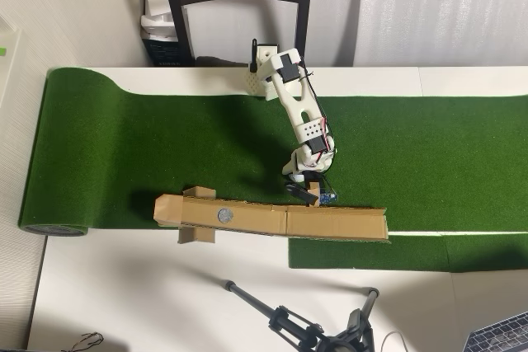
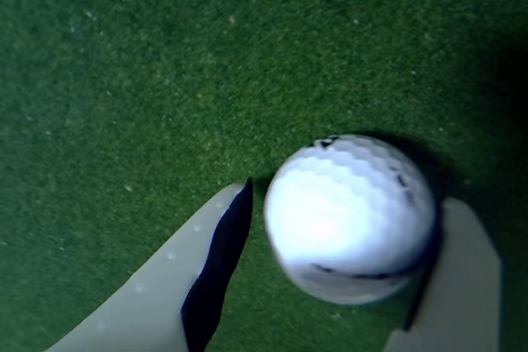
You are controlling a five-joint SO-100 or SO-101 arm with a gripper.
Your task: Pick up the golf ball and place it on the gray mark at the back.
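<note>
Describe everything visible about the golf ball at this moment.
In the wrist view the golf ball is white, dimpled and glossy, with small dark print near its top and lower edge. It sits on green turf between the two pale fingers of the gripper; the right one looks against it, the left shows a narrow gap. The overhead view hides it under the arm.

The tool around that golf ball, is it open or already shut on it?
Open: in the wrist view the tool straddles the golf ball, with a gap at the left finger.

White plastic arm (image 1: 301,113) with black servos, red wiring, pale end effector (image 2: 330,286).
</note>
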